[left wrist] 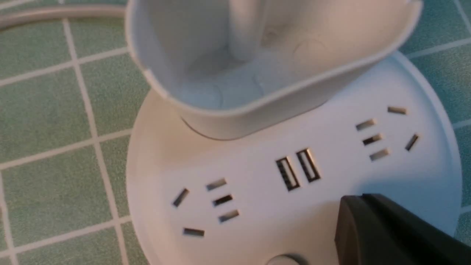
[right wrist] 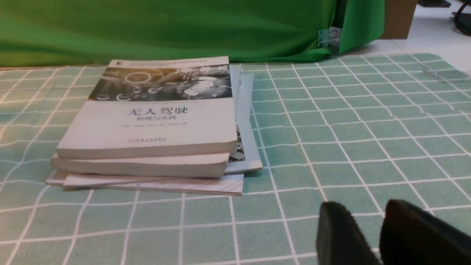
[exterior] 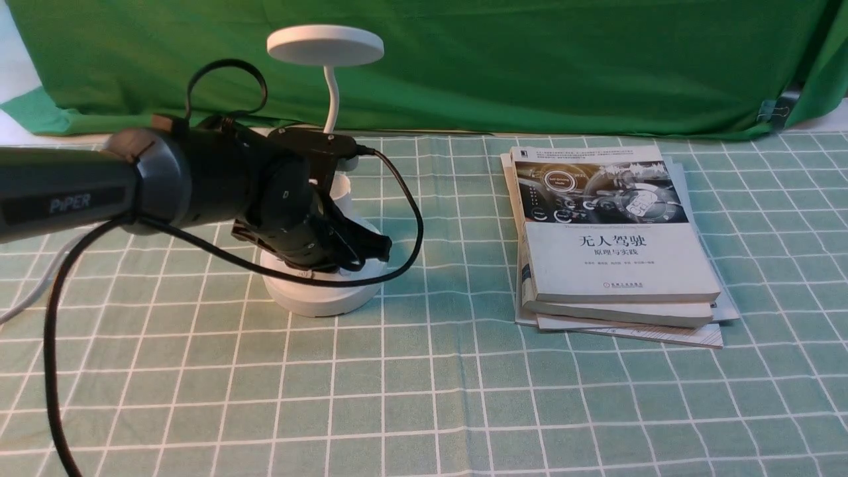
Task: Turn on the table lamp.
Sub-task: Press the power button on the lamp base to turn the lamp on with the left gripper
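Toward the far left of the checked tablecloth (exterior: 464, 397), the table lamp (exterior: 322, 291) stands upright on its round white base, its thin neck rising to a flat disc head (exterior: 325, 45) before the green backdrop (exterior: 563, 66). Directly over the near side of that base hangs the left gripper (exterior: 374, 250), tilted down. Its fingers read as one dark block pressed together, with no gap showing between them. The wrist view places their tip just above the base's rim, close beside a round button (left wrist: 283, 260) cut off at the frame edge; whether it touches cannot be told. Behind the tip lie two USB ports (left wrist: 298, 169) flanked by sockets, then the cup-shaped holder (left wrist: 276, 99). A grey cord (left wrist: 55, 13) trails off over the cloth. Well to the right sits a stack of books (exterior: 616, 258). The right gripper (right wrist: 368, 215), seen only from its own wrist, hangs low over bare cloth beside those books, its fingers nearly meeting.
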Robot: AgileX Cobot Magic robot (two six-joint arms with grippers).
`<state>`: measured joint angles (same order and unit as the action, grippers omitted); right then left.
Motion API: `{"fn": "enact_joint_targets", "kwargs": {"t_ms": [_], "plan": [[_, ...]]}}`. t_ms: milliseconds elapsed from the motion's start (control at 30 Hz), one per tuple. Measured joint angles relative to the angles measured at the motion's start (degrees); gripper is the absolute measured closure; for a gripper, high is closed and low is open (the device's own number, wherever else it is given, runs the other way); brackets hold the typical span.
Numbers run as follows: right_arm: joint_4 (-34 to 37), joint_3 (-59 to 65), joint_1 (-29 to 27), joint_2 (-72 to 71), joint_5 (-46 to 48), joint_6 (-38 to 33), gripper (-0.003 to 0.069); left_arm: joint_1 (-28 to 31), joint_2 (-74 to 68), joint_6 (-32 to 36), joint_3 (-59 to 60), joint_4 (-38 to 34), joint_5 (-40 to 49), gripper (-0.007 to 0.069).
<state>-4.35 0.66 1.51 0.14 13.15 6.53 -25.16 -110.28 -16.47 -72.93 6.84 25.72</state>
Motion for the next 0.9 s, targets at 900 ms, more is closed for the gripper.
{"fn": "enact_joint_targets", "kwargs": {"t_ms": [900], "plan": [[0.00,0.00,0.00,0.00,-0.06,0.00,0.0418,0.31,-2.12,3.17,-0.71,-7.46,-2.92,0.0624]]}}
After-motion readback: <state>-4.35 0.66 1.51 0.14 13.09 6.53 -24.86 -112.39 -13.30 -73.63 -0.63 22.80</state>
